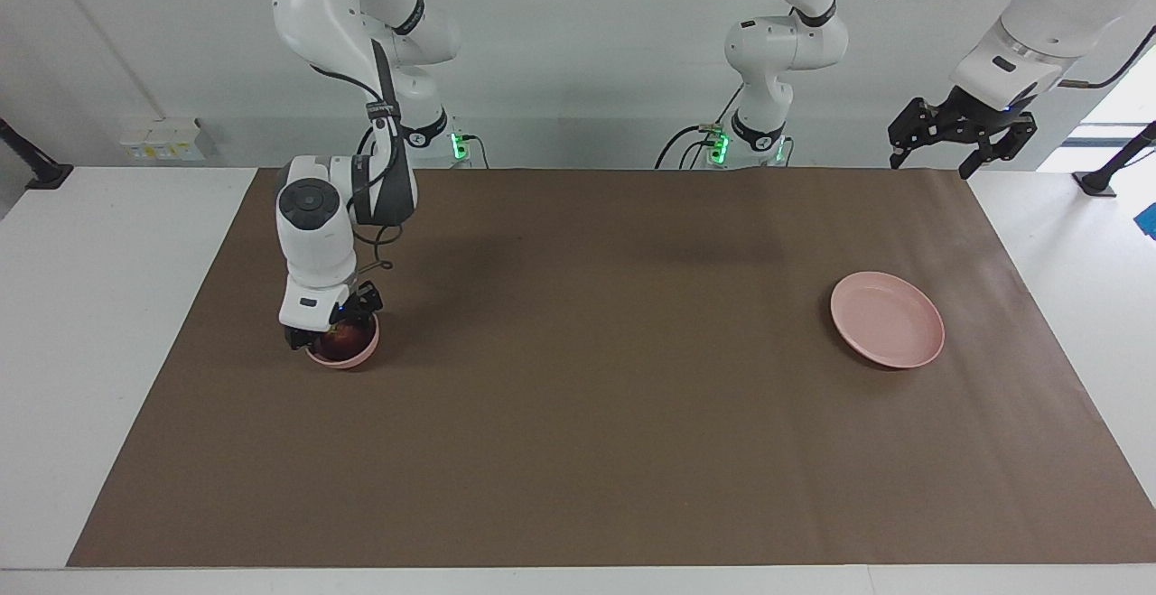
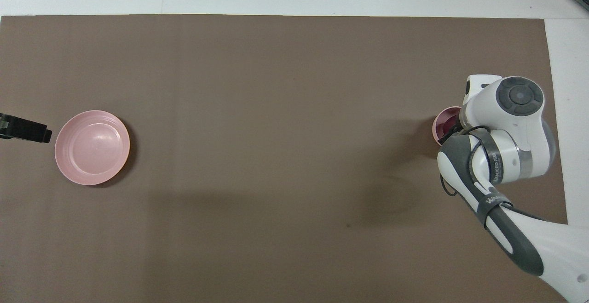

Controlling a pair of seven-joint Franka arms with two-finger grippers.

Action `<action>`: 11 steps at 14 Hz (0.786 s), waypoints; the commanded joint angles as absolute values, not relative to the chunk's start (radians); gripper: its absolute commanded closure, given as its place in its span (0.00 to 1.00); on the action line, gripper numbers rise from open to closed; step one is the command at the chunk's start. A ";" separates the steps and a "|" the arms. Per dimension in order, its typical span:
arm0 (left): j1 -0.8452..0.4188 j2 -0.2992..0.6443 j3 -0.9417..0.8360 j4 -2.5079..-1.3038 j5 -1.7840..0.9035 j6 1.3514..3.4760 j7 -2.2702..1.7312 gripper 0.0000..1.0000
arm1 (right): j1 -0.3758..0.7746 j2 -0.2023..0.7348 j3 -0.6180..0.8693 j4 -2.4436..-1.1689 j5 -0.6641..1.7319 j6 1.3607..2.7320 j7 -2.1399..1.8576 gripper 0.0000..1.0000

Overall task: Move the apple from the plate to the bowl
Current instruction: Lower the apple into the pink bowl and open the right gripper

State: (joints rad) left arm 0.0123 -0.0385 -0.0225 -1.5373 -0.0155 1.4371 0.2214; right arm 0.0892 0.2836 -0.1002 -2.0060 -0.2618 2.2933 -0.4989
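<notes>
Dark red apple (image 1: 340,339) is sitting in the bowl (image 1: 363,357) directly beneath your right end effector (image 1: 332,328); whether it is gripping, you cannot tell. Your left end effector (image 1: 944,136) is waiting open near the plate (image 1: 887,320), so you are lifting straight up next.

A dark red apple (image 1: 342,339) sits in a small pink bowl (image 1: 348,357) on the brown-covered table (image 1: 578,450), directly beneath the fingers (image 1: 366,302) of the right gripper (image 1: 332,322), which points straight down just over the bowl's rim at the right arm's end of the table. The fingers flank the apple; whether they touch it cannot be told. Well apart from them, a wide pink plate (image 1: 887,319) lies bare toward the left arm's end. The left gripper (image 1: 935,145) waits raised over the table's edge, its fingers (image 1: 896,154) spread apart.
</notes>
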 commanded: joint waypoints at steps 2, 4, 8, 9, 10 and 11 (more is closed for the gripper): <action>0.009 -0.034 -0.026 -1.520 -0.029 1.416 0.171 0.00 | 0.081 0.282 -0.092 -2.002 -0.267 2.304 -0.486 0.00; 0.008 -0.034 -0.026 -1.522 -0.029 1.414 0.158 0.00 | 0.086 0.269 -0.092 -1.993 -0.264 2.286 -0.470 0.00; 0.011 -0.034 -0.026 -1.522 -0.029 1.411 0.166 0.00 | 0.103 0.181 -0.092 -1.985 -0.163 2.240 -0.298 0.00; 0.005 -0.031 -0.026 -1.516 -0.032 1.416 0.155 0.00 | 0.103 0.160 -0.092 -1.985 -0.161 2.232 -0.238 0.00; 0.002 -0.034 -0.028 -1.519 -0.046 1.414 0.134 0.00 | 0.103 0.140 -0.092 -1.985 -0.160 2.215 -0.183 0.00; 0.002 -0.034 -0.032 -1.520 -0.057 1.411 0.070 0.00 | 0.103 0.114 -0.092 -1.985 -0.155 2.188 -0.131 0.00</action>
